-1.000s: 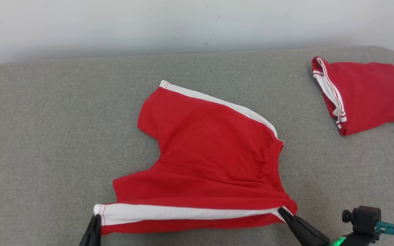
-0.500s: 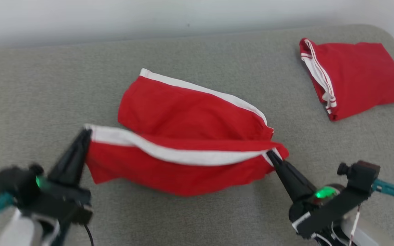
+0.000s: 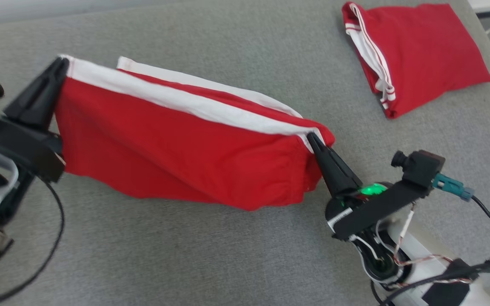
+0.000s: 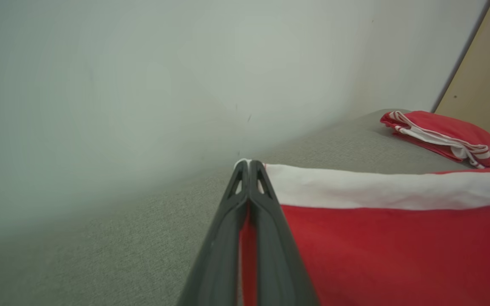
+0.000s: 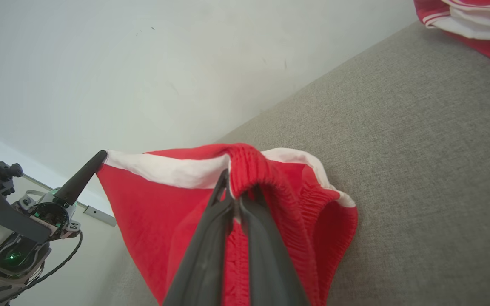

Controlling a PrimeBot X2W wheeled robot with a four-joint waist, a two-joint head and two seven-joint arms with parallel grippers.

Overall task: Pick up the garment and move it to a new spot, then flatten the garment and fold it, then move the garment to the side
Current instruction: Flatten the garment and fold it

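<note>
My left gripper (image 3: 62,63) and right gripper (image 3: 311,137) pinch the red shorts (image 3: 177,140) aloft (mid-fold, I judge); next, lower edges aligned.

Bright even diffuse light; faint shadows; left claw (image 4: 248,165) blurred near lens.

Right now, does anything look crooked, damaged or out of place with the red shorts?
Nothing looks damaged. The red shorts hang stretched between the left gripper and the right gripper, both shut on their upper edge. The cloth below sags unevenly, which seems normal for held fabric. The folded red garment lies apart, tidy.
</note>
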